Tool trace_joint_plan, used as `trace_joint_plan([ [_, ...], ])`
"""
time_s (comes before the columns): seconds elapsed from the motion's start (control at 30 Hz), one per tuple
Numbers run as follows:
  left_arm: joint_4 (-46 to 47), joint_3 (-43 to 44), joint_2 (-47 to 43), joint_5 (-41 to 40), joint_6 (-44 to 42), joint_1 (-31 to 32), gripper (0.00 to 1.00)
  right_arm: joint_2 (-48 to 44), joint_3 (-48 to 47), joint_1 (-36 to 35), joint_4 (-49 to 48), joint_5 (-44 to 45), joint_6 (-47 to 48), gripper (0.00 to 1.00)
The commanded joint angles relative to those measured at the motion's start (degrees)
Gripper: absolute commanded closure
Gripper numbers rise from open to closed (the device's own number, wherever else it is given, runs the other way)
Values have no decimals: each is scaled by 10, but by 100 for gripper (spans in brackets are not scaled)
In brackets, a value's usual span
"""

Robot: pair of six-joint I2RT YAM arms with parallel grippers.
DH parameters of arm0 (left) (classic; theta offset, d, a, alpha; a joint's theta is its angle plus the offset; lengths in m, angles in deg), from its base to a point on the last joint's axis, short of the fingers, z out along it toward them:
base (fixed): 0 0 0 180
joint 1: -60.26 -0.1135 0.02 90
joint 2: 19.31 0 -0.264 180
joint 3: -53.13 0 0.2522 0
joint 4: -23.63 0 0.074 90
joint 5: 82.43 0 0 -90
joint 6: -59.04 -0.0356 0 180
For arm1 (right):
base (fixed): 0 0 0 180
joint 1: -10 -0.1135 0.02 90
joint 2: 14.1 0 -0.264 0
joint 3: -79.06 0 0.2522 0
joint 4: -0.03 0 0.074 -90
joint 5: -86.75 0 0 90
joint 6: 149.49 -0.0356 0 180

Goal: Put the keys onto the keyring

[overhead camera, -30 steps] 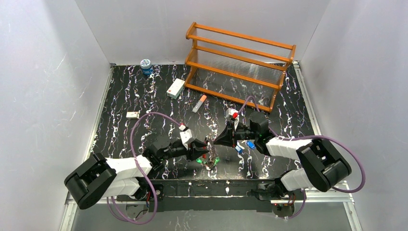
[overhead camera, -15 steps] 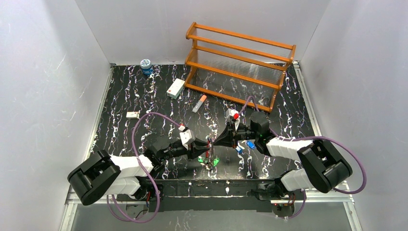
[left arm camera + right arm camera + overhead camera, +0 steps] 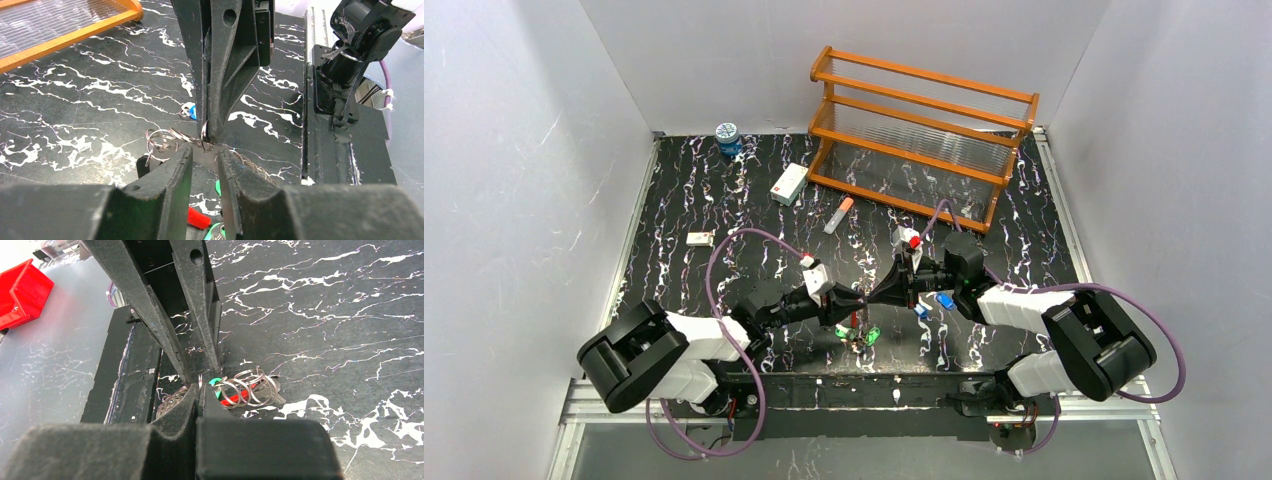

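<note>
My two grippers meet tip to tip above a heap of keys (image 3: 861,334) near the table's front edge. Right gripper (image 3: 871,294) (image 3: 200,387) (image 3: 209,137) is shut on a small silver ring (image 3: 204,131). Left gripper (image 3: 854,298) (image 3: 205,152) (image 3: 202,375) has narrowed its jaws onto a flat grey key blade (image 3: 202,159) just below that ring. Green key heads (image 3: 218,187) (image 3: 215,381), more rings (image 3: 247,387) and the keyring's red part (image 3: 197,217) (image 3: 234,399) and silver wire (image 3: 250,167) (image 3: 172,399) lie underneath. Two blue keys (image 3: 944,300) rest beside the right gripper.
An orange wooden rack (image 3: 921,135) stands at the back right. A blue-capped jar (image 3: 727,137), a white box (image 3: 789,184), an orange-and-white tube (image 3: 838,215) and a small white piece (image 3: 700,238) lie further back. The table's front rail (image 3: 894,385) runs just in front of the heap.
The left arm has slid right and forward until its fingertips meet the right gripper's, and its jaws have narrowed. The right gripper has held still, shut.
</note>
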Motion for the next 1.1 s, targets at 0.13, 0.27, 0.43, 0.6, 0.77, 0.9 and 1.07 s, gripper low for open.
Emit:
trace_joint_plan([
  [0.13,40,20,16,-1,5,4,86,-10,-15,-3,-17,-15,8,99],
  [0.27,46,23,22,3,9,5,88,-11,-16,-4,-14,-18,9,99],
  [0.43,47,24,27,2,10,4,88,-12,-18,-3,-12,-20,10,99],
  [0.6,47,24,32,-1,10,6,100,-16,-18,-5,-10,-19,11,99],
  [0.77,47,18,25,-12,7,5,100,-32,-19,-5,13,9,20,69],
  [0.9,45,2,3,-27,-7,6,100,-69,-13,-4,23,38,35,41],
  [1.07,16,-13,-43,-45,-45,5,100,-116,-12,-4,35,67,57,25],
])
